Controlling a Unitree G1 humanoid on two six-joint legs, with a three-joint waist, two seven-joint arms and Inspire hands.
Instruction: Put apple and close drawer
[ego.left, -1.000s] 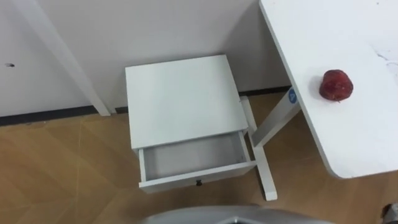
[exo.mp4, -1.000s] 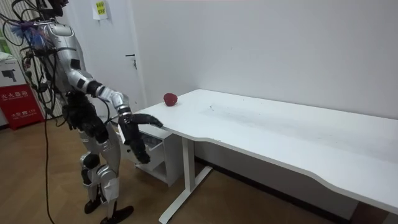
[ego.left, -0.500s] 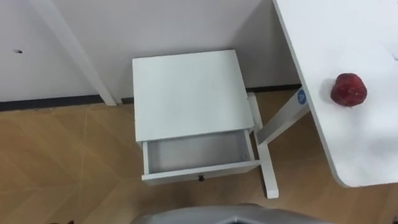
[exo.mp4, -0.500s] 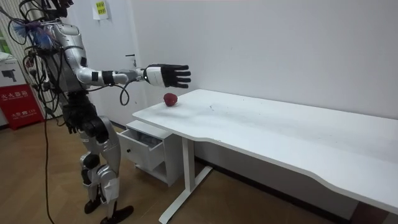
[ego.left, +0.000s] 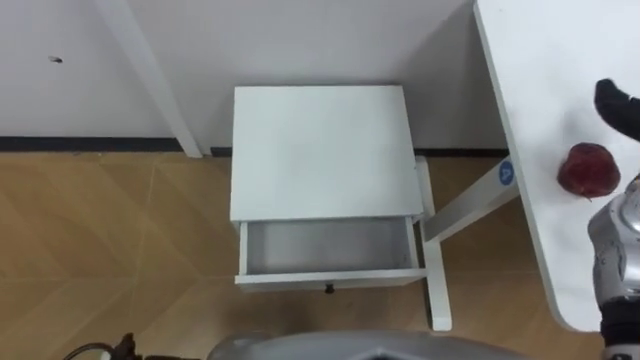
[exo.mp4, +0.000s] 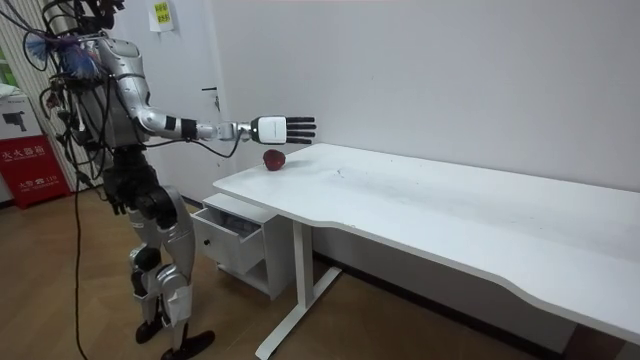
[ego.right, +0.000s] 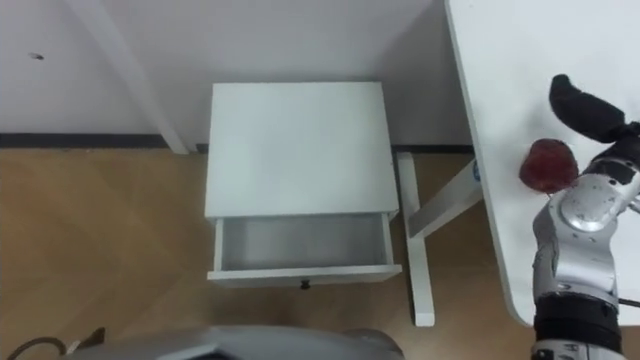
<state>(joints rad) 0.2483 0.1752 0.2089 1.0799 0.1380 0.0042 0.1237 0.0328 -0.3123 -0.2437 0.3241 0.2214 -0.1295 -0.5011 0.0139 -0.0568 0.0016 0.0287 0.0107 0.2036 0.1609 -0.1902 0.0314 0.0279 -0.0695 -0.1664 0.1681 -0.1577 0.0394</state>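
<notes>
Red apple (ego.left: 588, 168) on table (ego.left: 540, 60); room view: right hand (exo.mp4: 285, 127) outstretched above, apparently apart.

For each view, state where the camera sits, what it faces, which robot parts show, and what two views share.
Left eye view: on the head, looking down at open drawer and apple; right hand at right edge.
Right eye view: beside it, same scene, more of that arm.
Room view: across the room, facing the whole robot.
All share the apple.

I have the white desk (ego.left: 545, 60) at three o'clock and wood floor (ego.left: 110, 250) at eight. In the room view, a red sign (exo.mp4: 28, 165) sits at nine, near a door (exo.mp4: 190, 60).
</notes>
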